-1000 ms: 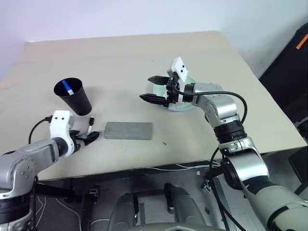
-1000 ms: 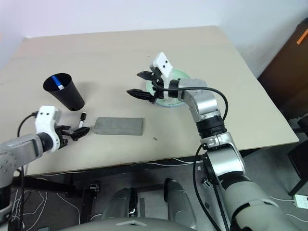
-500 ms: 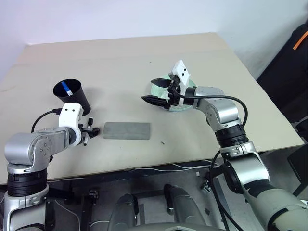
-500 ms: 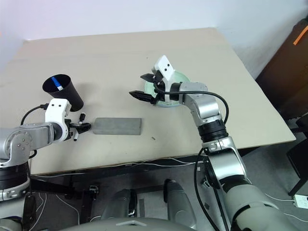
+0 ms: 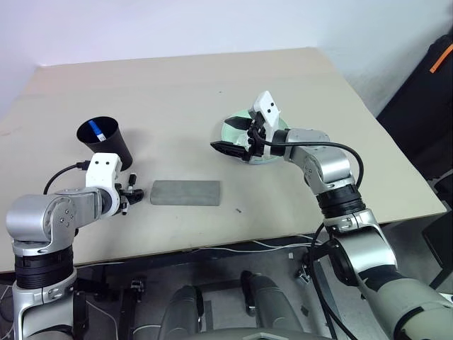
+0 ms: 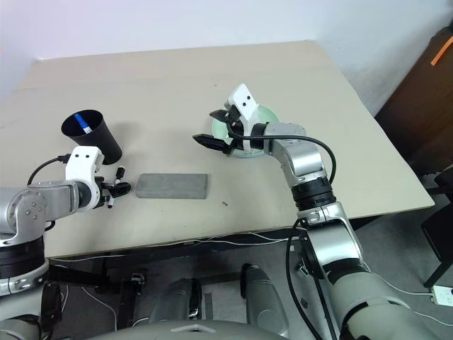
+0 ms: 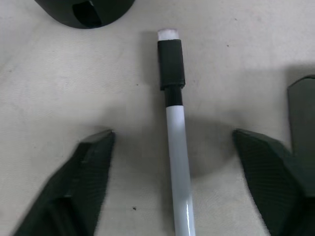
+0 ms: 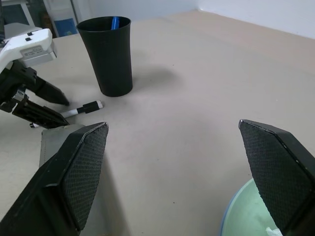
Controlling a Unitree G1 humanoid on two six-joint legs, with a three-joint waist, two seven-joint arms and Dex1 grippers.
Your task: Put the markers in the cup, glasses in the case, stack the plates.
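Left gripper (image 7: 172,147) spread wide, nothing held, fingers either side of black-capped marker (image 7: 176,142). Thin white barrel, flat on beige table (image 5: 184,78), between black cup (image 5: 106,140) and grey case (image 5: 186,192). Right gripper (image 5: 230,134) agape, empty, above stacked plates (image 6: 265,113). Pale wall behind.

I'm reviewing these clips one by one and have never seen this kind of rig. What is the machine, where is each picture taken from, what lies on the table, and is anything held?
It is a humanoid robot with two arms, each ending in a two-fingered gripper. Two pictures come from cameras on its head, looking down over the table; the other two come from cameras on its wrists, looking along the fingers. On the table stand a black cup with a blue-capped marker inside, a closed grey case and stacked plates. The left gripper straddles a black-capped marker lying on the table, not gripping it. The right gripper hovers open by the plates, holding nothing.
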